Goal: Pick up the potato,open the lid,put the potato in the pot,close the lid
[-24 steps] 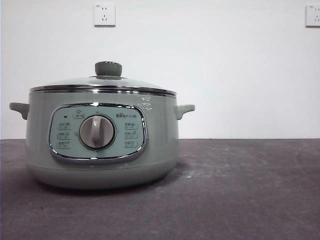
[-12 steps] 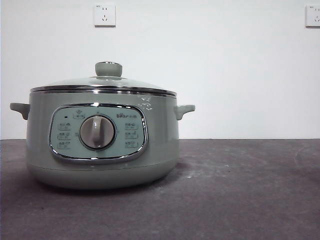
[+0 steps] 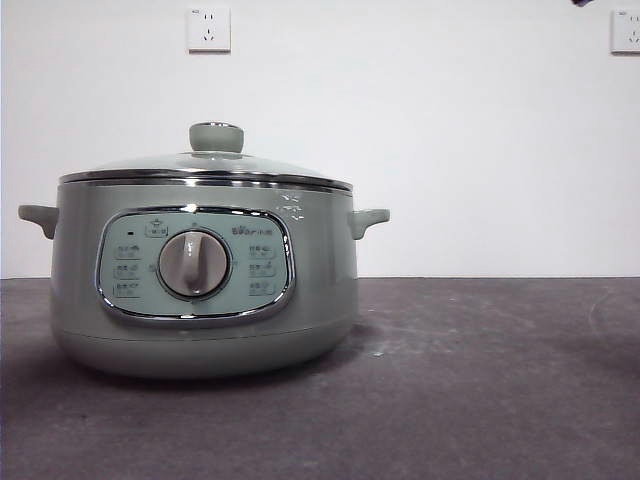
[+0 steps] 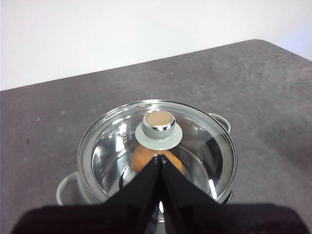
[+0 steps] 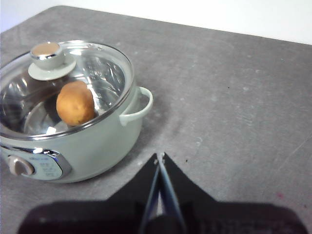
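Observation:
The sage-green pot (image 3: pixel 205 290) stands on the dark table at the left of the front view. The glass lid (image 3: pixel 200 168) sits closed on it, with its green knob (image 3: pixel 216 137) on top. The potato (image 5: pixel 75 103) lies inside the pot and shows through the glass; the left wrist view shows part of it (image 4: pixel 141 158). My left gripper (image 4: pixel 160 158) is shut and empty, held up on the near side of the pot. My right gripper (image 5: pixel 159 158) is shut and empty, above the bare table beside the pot (image 5: pixel 97 141).
Two wall sockets (image 3: pixel 208 29) (image 3: pixel 625 30) sit on the white wall behind. A dark arm tip (image 3: pixel 582 3) shows at the top right edge of the front view. The grey table (image 3: pixel 480 380) stretches to the right of the pot.
A dark arm tip has come into the top right edge of the front view. The pot and lid have not moved.

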You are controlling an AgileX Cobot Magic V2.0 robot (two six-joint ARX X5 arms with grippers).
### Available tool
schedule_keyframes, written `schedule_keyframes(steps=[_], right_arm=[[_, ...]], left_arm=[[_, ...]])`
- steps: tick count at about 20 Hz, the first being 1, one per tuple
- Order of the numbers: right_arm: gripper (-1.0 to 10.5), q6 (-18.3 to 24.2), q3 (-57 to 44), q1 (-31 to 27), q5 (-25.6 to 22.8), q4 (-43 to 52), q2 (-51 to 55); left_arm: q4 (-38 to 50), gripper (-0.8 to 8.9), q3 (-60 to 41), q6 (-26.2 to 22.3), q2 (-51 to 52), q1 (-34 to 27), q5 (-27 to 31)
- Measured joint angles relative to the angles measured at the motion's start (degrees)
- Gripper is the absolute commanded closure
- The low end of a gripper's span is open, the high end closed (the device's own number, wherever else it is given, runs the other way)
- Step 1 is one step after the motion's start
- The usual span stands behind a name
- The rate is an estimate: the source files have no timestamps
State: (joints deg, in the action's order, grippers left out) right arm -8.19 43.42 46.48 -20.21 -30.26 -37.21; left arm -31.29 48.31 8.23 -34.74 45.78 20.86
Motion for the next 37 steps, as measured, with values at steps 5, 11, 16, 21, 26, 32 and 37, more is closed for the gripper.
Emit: schedule_keyframes(steps=[5, 11, 16, 21, 26, 32, 37], right_arm=[[9.6, -0.61, 0.00, 0.00, -0.02, -0.20, -0.17], [9.6, -0.87, 0.00, 0.00, -0.94, -0.37, 0.11], [9.6, -0.87, 0.00, 0.00, -0.98, -0.39, 0.11], [9.6, -0.90, 0.00, 0.00, -0.98, -0.46, 0.11], [9.6, -0.90, 0.00, 0.00, -0.98, -0.52, 0.11], [9.6, -0.90, 0.00, 0.00, -0.98, -0.52, 0.11], [9.6, -0.92, 0.00, 0.00, -0.98, -0.55, 0.11]], left_arm=[[-1.27, 8.17, 0.00, 0.44, -0.11, 0.00, -0.04], [-1.66, 8.17, 0.00, 0.44, -0.11, 0.00, -0.04], [-2.56, 8.17, -0.02, -0.24, 2.14, -4.94, -0.44], [7.56, 8.17, -8.79, -0.28, 7.37, -22.12, -5.60], [23.28, 8.17, -28.76, -0.28, 18.71, -36.68, -13.77], [23.78, 8.17, -41.31, -0.31, 27.50, -43.30, -13.81], [23.69, 8.17, -45.83, -1.31, 29.44, -45.79, -15.80]])
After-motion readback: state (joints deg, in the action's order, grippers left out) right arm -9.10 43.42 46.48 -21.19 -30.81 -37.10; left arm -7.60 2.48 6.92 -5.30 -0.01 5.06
